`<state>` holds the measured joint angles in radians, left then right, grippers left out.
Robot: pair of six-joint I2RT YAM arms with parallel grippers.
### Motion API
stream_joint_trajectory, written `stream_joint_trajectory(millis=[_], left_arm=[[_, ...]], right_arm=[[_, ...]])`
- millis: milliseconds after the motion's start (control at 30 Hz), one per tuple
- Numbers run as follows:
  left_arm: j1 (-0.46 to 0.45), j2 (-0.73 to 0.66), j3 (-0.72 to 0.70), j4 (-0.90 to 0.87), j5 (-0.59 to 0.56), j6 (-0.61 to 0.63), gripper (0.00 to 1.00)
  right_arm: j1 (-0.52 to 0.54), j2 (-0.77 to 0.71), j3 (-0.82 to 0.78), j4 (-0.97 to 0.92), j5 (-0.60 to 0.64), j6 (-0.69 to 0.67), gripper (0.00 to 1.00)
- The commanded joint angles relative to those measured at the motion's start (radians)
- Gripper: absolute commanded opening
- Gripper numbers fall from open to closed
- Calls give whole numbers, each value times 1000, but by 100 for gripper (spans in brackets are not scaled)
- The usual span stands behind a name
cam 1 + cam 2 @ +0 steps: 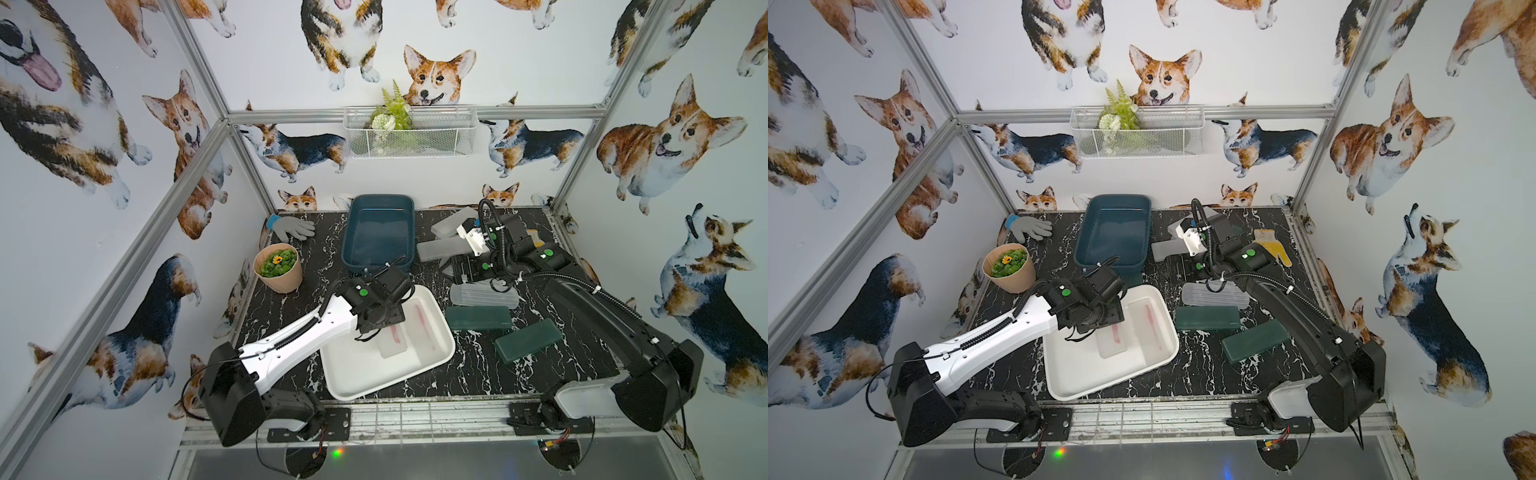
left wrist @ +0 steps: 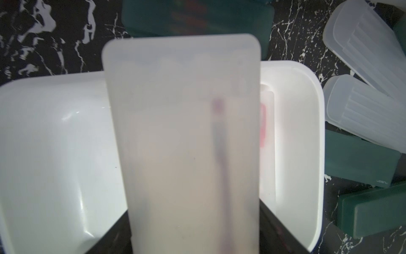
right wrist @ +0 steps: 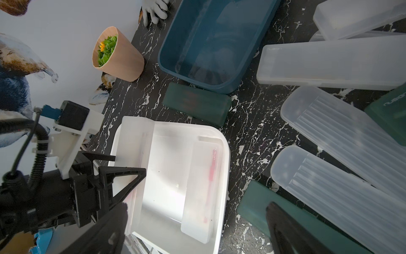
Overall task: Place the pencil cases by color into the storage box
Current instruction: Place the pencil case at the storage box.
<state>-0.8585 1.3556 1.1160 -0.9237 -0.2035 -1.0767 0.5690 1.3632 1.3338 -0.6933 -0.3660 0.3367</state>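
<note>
While one frosted case (image 1: 424, 324) lies in the white tray (image 1: 345, 386), the left gripper (image 3: 129, 164) clamps a second frosted case (image 2: 182, 132) above it. The blue bin (image 1: 378, 245) is empty, and green cases (image 1: 478, 318) wait at right. The right gripper (image 1: 463, 266) gapes over the far pile (image 1: 440, 249). The wrist views show a green case (image 3: 195, 103) between bin and tray.

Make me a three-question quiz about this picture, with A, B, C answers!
1. Where is the flower pot? A on the table B inside the white box C in the wire basket
2. What colour case do the left jaws hold? A dark green B frosted white C yellow
3. The blue box is: A full B empty C upside down
Answers. 1 A: it stands on the black tabletop. 2 B: pale and see-through in the wrist view. 3 B: only its bare floor shows.
</note>
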Motion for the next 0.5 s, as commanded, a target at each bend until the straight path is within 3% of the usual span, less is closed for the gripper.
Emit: stream_joint_trajectory(millis=[0, 467], left_arm=[[-12, 13, -42, 71, 36, -55, 58], [-16, 116, -137, 196, 85, -46, 58]], right_arm=[[0, 3, -3, 1, 17, 21, 99], [-1, 12, 5, -15, 22, 13, 99]])
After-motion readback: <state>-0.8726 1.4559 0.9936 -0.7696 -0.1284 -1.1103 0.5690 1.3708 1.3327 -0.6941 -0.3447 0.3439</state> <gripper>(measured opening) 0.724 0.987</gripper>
